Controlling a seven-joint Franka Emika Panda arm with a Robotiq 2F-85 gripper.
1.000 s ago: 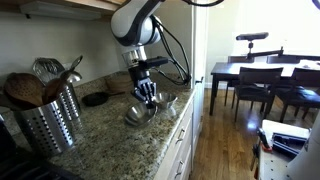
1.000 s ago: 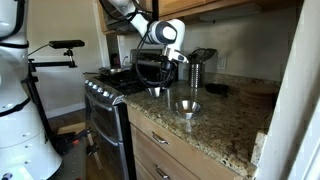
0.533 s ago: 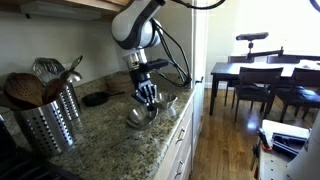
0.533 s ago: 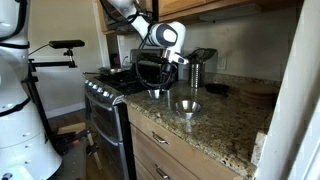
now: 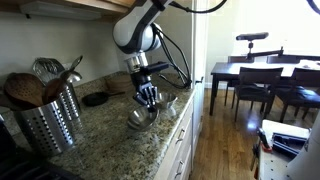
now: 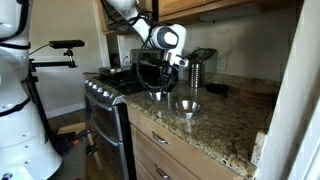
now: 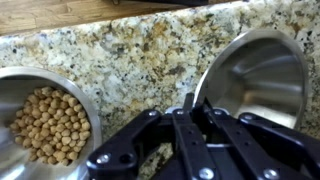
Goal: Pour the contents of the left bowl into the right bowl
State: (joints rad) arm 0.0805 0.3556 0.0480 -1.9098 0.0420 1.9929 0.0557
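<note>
One round steel bowl sat upright, mouth up, on the granite counter (image 7: 130,50); another was tilted. The left bowl (image 7: 12,100) held beige peas (image 7: 55,125); the right bowl (image 7: 262,75) was empty. Bare stone lay between them. The gripper (image 7: 186,108) hung at the right bowl's near rim; whether it gripped, I could not tell.

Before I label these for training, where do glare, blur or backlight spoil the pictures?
Wrist view: the claw is blurred up close; the empty bowl shows glare; the pellet-filled bowl reads clearly. In an exterior view, daylight washes out behind the dining table.
</note>
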